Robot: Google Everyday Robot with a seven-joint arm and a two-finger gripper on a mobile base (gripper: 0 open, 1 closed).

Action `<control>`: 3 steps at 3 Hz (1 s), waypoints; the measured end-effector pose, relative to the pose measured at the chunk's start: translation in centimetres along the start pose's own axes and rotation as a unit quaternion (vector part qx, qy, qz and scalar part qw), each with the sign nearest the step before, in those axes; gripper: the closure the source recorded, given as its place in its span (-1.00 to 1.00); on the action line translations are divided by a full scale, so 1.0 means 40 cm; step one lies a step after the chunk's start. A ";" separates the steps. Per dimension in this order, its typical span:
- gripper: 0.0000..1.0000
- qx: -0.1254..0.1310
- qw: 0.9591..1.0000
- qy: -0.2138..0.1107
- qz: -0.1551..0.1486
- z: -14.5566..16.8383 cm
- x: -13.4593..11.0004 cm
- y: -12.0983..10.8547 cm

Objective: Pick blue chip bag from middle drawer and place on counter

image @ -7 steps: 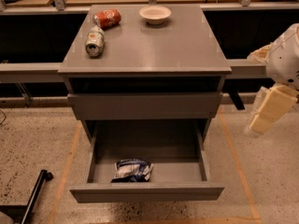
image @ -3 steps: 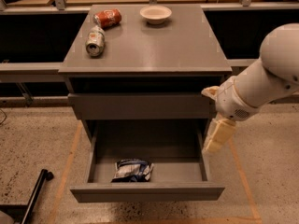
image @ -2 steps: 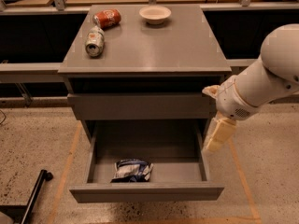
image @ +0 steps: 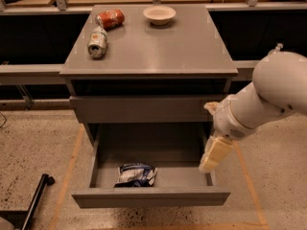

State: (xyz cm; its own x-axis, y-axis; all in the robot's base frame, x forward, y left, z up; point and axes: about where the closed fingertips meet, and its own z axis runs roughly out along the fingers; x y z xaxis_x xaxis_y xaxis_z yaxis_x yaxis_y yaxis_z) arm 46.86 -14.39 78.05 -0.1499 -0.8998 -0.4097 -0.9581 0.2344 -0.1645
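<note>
Blue chip bag (image: 136, 175), crumpled foil, lies in middle drawer (image: 151, 197); gripper (image: 215, 155) by right wall, state unclear.

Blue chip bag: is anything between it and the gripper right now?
Nothing visible. The blue chip bag lies alone in the open middle drawer, left of centre near the front. The gripper hangs at the drawer's right wall, with only bare drawer floor between them.

gripper (image: 214, 156): over the right edge of the middle drawer (image: 148, 197), hiding that corner
arm (image: 268, 95): cut off at the right edge
blue chip bag (image: 136, 175): print unreadable
</note>
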 end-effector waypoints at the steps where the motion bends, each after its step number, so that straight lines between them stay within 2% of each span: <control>1: -1.00 0.002 1.000 -0.013 0.014 0.105 0.022 0.023; 2: -1.00 0.004 0.999 -0.037 0.027 0.204 0.037 0.030; 3: -1.00 0.014 0.999 -0.042 0.029 0.214 0.034 0.017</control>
State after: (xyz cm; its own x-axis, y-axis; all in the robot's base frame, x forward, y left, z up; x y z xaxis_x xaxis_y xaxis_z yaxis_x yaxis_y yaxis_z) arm 48.08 -12.32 69.71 -0.1826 -0.8510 -0.4924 -0.9413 0.2959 -0.1623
